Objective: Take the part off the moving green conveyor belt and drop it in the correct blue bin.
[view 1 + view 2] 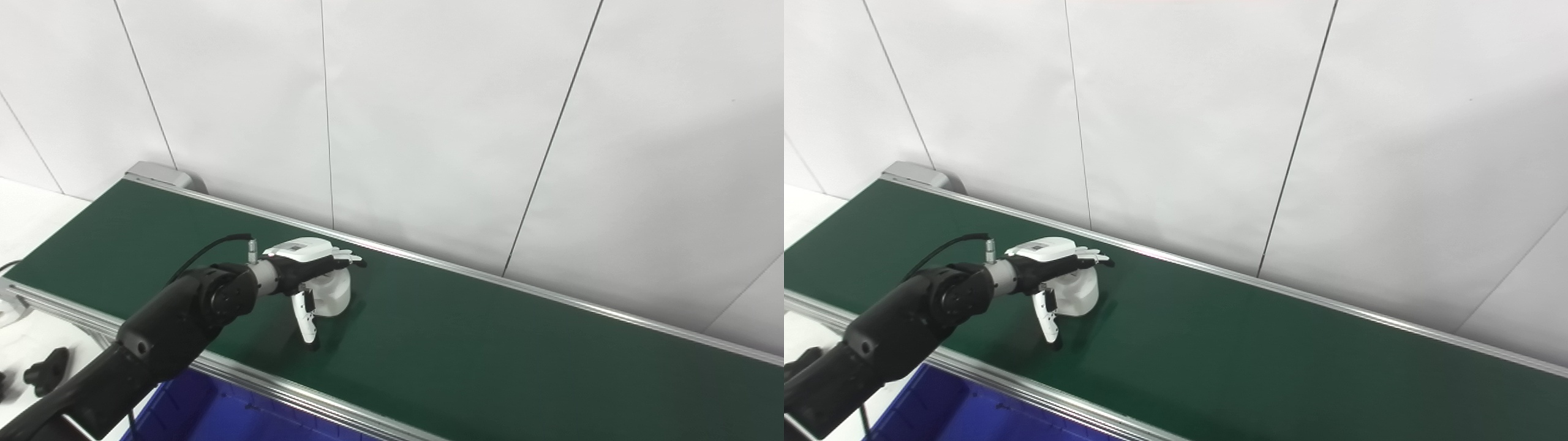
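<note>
Fingers (343, 257) of the left hand (303, 269) spread apart above the white part (334, 297), thumb beside it.

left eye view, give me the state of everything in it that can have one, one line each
left hand: open, palm down over the white part, thumb pointing down beside it
white part: upright on the belt, not gripped
green conveyor belt: carries only the white part
blue bin: below the belt's near rail, visible portion holds nothing
right hand: not in view
</note>
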Controlling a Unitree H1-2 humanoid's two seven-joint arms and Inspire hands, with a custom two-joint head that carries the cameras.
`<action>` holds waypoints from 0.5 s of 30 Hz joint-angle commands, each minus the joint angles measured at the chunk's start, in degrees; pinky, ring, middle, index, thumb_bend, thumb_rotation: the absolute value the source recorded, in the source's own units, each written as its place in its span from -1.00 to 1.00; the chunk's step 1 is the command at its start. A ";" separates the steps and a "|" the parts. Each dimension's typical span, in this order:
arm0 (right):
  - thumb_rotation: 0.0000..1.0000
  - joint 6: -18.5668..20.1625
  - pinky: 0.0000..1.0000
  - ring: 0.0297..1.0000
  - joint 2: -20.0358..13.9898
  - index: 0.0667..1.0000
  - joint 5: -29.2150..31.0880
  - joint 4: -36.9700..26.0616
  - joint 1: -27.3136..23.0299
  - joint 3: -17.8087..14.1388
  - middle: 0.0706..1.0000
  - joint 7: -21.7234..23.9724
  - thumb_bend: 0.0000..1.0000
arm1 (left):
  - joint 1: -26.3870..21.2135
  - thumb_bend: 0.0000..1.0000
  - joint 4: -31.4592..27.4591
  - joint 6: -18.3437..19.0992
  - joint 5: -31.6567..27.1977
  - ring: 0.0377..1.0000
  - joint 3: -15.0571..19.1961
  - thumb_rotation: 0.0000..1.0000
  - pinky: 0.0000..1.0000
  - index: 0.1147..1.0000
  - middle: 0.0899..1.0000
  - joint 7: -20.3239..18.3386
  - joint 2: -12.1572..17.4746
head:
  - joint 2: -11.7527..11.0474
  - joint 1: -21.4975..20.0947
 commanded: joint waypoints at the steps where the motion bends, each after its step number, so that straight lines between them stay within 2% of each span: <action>1: 0.22 -0.92 1.00 1.00 -0.13 1.00 0.07 -1.23 0.17 -0.23 1.00 -0.15 0.34 | -1.89 0.91 0.48 0.65 4.33 1.00 -1.00 -0.99 1.00 0.83 1.00 1.61 1.51 | -0.06 0.04; 4: 0.21 -0.85 1.00 1.00 -0.13 1.00 0.32 -1.26 0.17 -0.31 1.00 -0.09 0.35 | -2.02 0.76 1.79 0.53 7.69 1.00 -1.83 -1.00 1.00 0.81 1.00 3.96 1.01 | -0.05 0.13; 6: 0.21 -0.83 1.00 1.00 -0.17 1.00 0.36 -1.39 0.22 -0.33 1.00 -0.03 0.34 | -1.80 0.69 4.63 -2.63 8.09 0.94 -1.45 -1.00 0.95 0.72 0.95 9.70 -0.04 | 0.00 0.18; 7: 0.21 -0.65 1.00 1.00 -0.19 1.00 0.36 -1.61 0.29 -0.34 1.00 0.06 0.34 | -1.49 0.68 6.59 -5.58 6.40 0.92 -0.42 -1.00 0.94 0.69 0.93 13.37 -1.07 | 0.17 0.23; 8: 0.21 -0.51 1.00 1.00 -0.19 1.00 0.36 -1.77 0.33 -0.35 1.00 0.13 0.34 | -1.31 0.56 8.01 -7.69 5.13 0.78 0.25 -1.00 0.70 0.59 0.83 15.97 -1.77 | 0.17 0.23; 9: 0.21 -0.46 1.00 1.00 -0.14 1.00 0.57 -1.79 0.36 -0.40 1.00 0.15 0.34 | -1.20 0.50 9.92 -9.65 3.63 0.71 1.14 -1.00 0.57 0.54 0.77 18.66 -2.99 | 0.15 0.19; 10: 0.21 -0.44 1.00 1.00 -0.08 1.00 0.69 -1.79 0.39 -0.45 1.00 0.12 0.35 | -1.19 0.17 11.97 -11.66 2.50 0.23 1.88 -1.00 0.19 0.45 0.57 21.48 -4.25 | 0.21 0.27; 11: 0.21 -0.44 1.00 1.00 -0.06 1.00 0.83 -1.80 0.44 -0.47 1.00 0.15 0.36 | -1.39 0.04 14.15 -13.70 2.12 0.01 2.22 -1.00 -0.02 0.34 0.32 24.24 -5.33 | 0.26 0.30; 12: 0.21 -0.41 1.00 1.00 -0.08 1.00 0.90 -1.87 0.50 -0.48 1.00 0.19 0.35 | -1.63 0.01 16.30 -16.06 1.77 -0.15 2.48 -1.00 -0.07 0.12 0.07 26.90 -6.25 | 0.31 0.33; 15: 0.23 -0.41 1.00 1.00 -0.19 1.00 0.61 -1.96 0.61 -0.51 1.00 0.16 0.34 | -2.38 0.00 21.68 -22.11 1.03 -0.20 2.83 -1.00 -0.11 -0.03 -0.07 33.57 -8.64 | 0.43 0.24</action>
